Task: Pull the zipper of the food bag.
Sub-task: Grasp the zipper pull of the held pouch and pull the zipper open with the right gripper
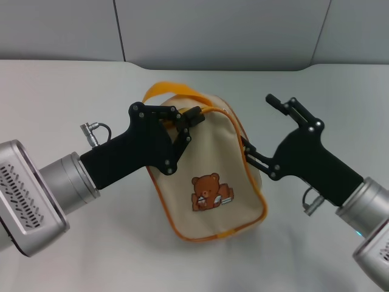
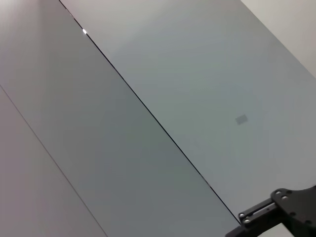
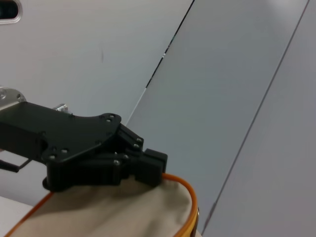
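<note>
The food bag [image 1: 206, 158], beige with orange piping and a brown bear patch [image 1: 209, 191], stands tilted in the middle of the table. Its orange loop handle [image 1: 167, 90] sticks up at the back. My left gripper [image 1: 193, 117] is shut on the zipper [image 1: 234, 125] at the bag's top rim; the silver pull tab is hidden. The right wrist view shows the same grip [image 3: 153, 168] on the orange strip [image 3: 185, 190] above the beige cloth [image 3: 123, 212]. My right gripper [image 1: 258, 121] is open beside the bag's right side, its lower finger [image 1: 248, 149] against the bag.
The white table [image 1: 61, 91] runs back to a grey panelled wall [image 1: 213, 30]. The left wrist view shows only wall panels and a corner of black gripper linkage [image 2: 284, 212].
</note>
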Tool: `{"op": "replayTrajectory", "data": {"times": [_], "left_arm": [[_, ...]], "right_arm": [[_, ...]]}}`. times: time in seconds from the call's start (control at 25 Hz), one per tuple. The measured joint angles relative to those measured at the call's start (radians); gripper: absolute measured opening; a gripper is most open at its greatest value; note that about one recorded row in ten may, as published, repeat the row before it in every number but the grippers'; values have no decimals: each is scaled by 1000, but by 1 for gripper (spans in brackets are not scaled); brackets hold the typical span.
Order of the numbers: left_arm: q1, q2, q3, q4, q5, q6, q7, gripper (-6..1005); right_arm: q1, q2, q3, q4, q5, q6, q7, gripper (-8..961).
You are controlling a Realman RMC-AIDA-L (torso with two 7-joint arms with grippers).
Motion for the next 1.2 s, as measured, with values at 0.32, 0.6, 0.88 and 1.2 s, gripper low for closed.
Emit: {"op": "replayTrajectory", "data": {"times": [0.32,0.6,0.88,1.2], "left_arm": [[0,0,1,-2,1,0,0,32],[-2,0,1,-2,3,1,0,36],[-3,0,1,-2,3,1,-1,41],[-3,0,1,-2,3,0,-1,46]], "right_arm": [[42,0,6,18,-1,35,-1,780],[48,0,7,29,0,40,-2,774],[46,0,6,31,0,34,-2,597],[48,0,0,42,0,32,-33,281]]}}
